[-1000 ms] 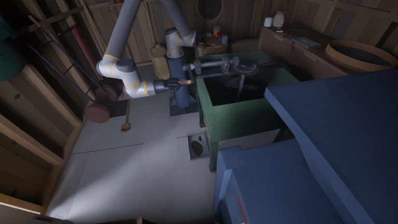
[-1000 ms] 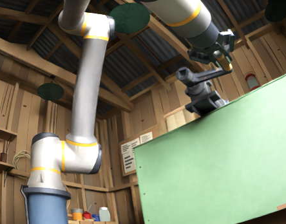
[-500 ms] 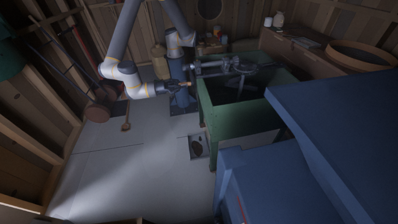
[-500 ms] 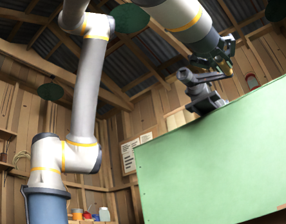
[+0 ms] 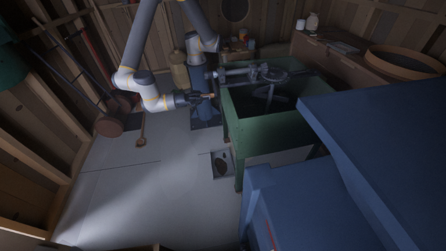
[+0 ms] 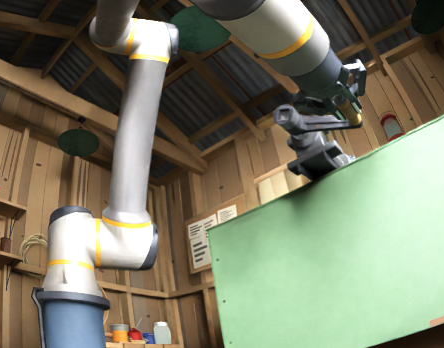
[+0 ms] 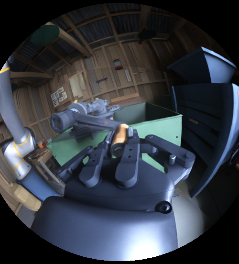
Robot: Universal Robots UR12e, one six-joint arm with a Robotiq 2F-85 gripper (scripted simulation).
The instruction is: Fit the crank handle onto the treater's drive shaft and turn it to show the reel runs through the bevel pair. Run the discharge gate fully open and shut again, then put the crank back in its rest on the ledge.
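Observation:
The crank handle (image 7: pixel 91 123) is held in my gripper (image 7: pixel 121 141) by its orange wooden grip (image 7: pixel 119 138). Its grey arm runs to a socket with a square hole (image 7: pixel 59 121) at the far end. The crank (image 6: pixel 317 117) sits on the end of the drive shaft, just left of the green treater box (image 5: pixel 263 116). The drive shaft (image 5: pixel 227 72) lies along the box's top edge. Its crank end (image 5: pixel 210 75) points toward the arm. The shaft leads to the bevel gear pair (image 5: pixel 273 74) above the dark reel space. The discharge gate and the ledge rest are out of sight.
Behind the treater a wooden wall carries a round sieve (image 5: pixel 234 6) and a small bench with jars (image 5: pixel 241 42). The arm's blue pedestal (image 5: pixel 202 97) stands beside the box. A large blue machine (image 5: pixel 345 176) fills the right. A shallow tray (image 5: pixel 222 163) lies near the box leg.

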